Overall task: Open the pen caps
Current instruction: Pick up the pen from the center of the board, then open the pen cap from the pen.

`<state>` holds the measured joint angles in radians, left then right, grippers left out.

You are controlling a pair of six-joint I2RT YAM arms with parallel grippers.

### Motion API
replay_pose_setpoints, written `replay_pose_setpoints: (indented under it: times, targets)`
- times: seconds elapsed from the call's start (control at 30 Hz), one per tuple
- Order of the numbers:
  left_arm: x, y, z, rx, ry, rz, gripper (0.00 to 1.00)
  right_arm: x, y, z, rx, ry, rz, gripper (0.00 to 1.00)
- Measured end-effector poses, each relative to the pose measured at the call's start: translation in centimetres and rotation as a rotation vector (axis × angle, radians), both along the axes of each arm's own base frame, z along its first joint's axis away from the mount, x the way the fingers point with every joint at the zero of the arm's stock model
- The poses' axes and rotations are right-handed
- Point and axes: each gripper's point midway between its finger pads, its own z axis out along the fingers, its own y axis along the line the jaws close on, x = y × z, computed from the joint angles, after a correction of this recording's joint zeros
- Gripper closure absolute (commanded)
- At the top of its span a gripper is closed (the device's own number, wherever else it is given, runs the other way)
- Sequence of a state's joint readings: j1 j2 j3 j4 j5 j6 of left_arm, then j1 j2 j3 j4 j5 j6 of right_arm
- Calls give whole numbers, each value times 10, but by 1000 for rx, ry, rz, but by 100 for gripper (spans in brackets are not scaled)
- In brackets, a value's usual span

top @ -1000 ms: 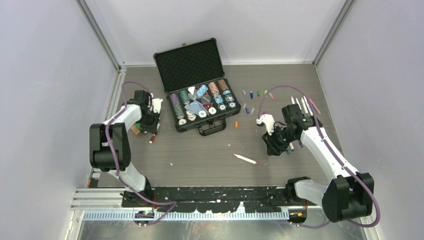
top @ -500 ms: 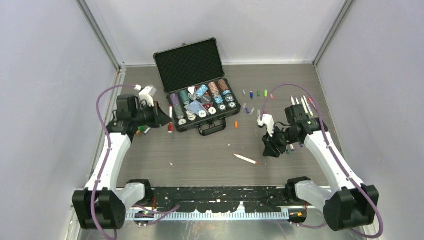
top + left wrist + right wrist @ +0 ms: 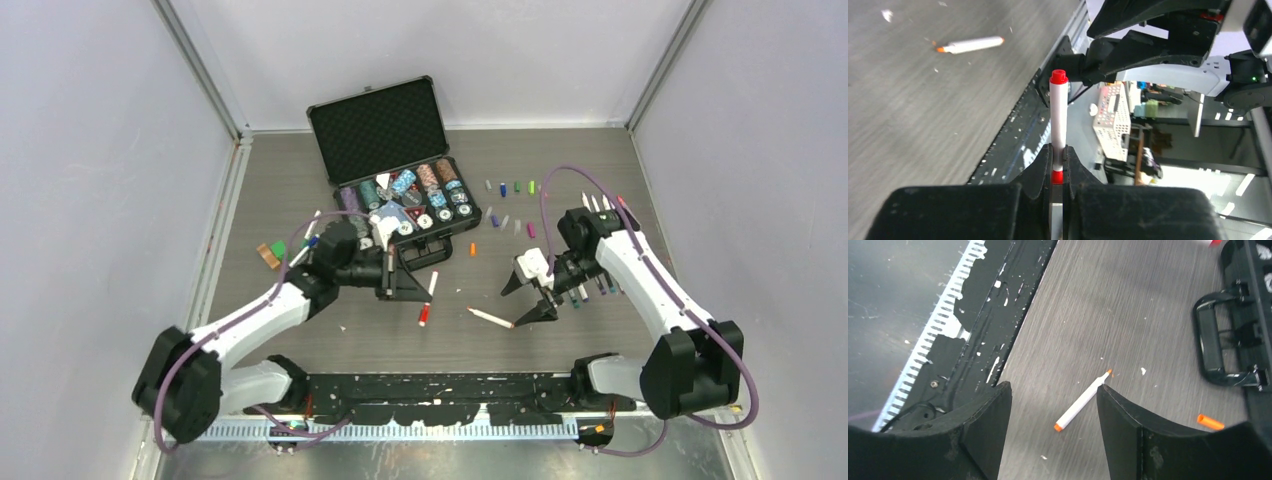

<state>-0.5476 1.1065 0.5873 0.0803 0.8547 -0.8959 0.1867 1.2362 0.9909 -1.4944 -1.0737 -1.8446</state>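
The open case (image 3: 378, 130) blocks the table's (image 3: 280, 165) far middle; scattered caps (image 3: 516, 186) litter its far right; the far-left corner lies open.

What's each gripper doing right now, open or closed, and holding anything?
Left gripper: closed on a white pen with red ends.
Right gripper: open, holding nothing.

Robotics lab: panel-walled cell (image 3: 90, 180), aluminium posts (image 3: 200, 70), equipment racks (image 3: 1115, 107) beyond.

Bright, even light — soft shadows; the left tool (image 3: 1058, 151) looks blurred close up.
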Motion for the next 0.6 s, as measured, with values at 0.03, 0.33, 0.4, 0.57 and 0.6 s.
replay_pose_setpoints:
  times: [0.03, 0.33, 0.4, 0.57, 0.6]
  targets:
    - [-4, -8, -3, 2, 30, -20, 100, 1, 2, 0, 14, -17, 25, 32]
    - [-10, -71, -28, 81, 215, -169, 100, 1, 17, 13, 37, -141, 171, 32]
    - [-10, -86, -26, 79, 217, -210, 100, 0, 21, 7, 8, -153, 200, 32]
    - [-19, -113, -30, 85, 233, -299, 100, -2, 27, -9, -59, -172, 244, 33]
    - [-22, -116, -33, 90, 242, -312, 100, -1, 27, -11, -68, -171, 243, 33]
